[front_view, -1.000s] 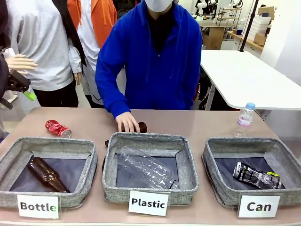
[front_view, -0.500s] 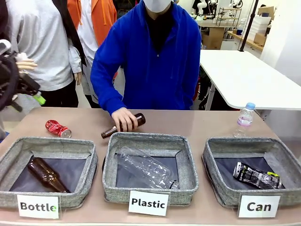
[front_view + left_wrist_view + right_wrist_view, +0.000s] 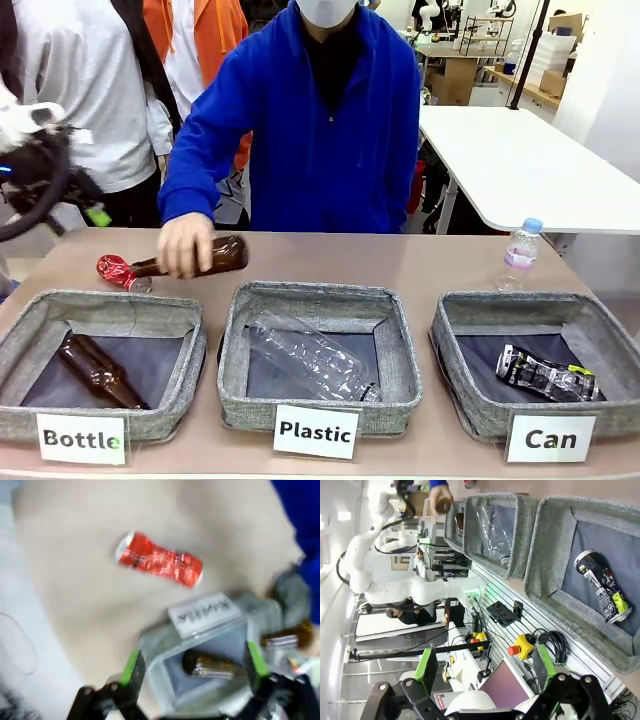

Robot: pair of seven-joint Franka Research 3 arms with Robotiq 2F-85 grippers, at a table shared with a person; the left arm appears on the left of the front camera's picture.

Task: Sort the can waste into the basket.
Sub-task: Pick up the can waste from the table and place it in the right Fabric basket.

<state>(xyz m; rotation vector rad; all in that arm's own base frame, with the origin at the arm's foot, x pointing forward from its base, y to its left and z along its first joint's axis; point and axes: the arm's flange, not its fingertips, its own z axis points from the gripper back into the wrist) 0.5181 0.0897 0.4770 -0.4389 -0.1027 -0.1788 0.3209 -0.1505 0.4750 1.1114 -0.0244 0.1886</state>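
The crushed red can (image 3: 122, 272) lies on the table behind the "Bottle" basket (image 3: 110, 303). My left gripper (image 3: 80, 212) hovers open above the table's left edge. In the left wrist view the red can (image 3: 160, 560) lies ahead of the open left gripper (image 3: 193, 665), blurred by motion. The dented black-and-silver can (image 3: 545, 376) rests inside the "Can" basket (image 3: 520, 300). In the right wrist view my right gripper (image 3: 485, 670) is open and empty, high up and off to the side of the "Can" basket (image 3: 545, 555) and the black can (image 3: 600, 587).
A person's hand (image 3: 183, 245) holds a brown bottle (image 3: 222, 254) just above the table beside the red can. Another brown bottle (image 3: 95, 370) lies in the "Bottle" basket. The "Plastic" basket (image 3: 315, 292) holds a clear bottle (image 3: 310, 355). A small water bottle (image 3: 520, 252) stands far right.
The person's hand has picked the brown bottle up from behind the "Plastic" basket and carried it left, next to the red can. My left gripper has shifted a little right and lower.
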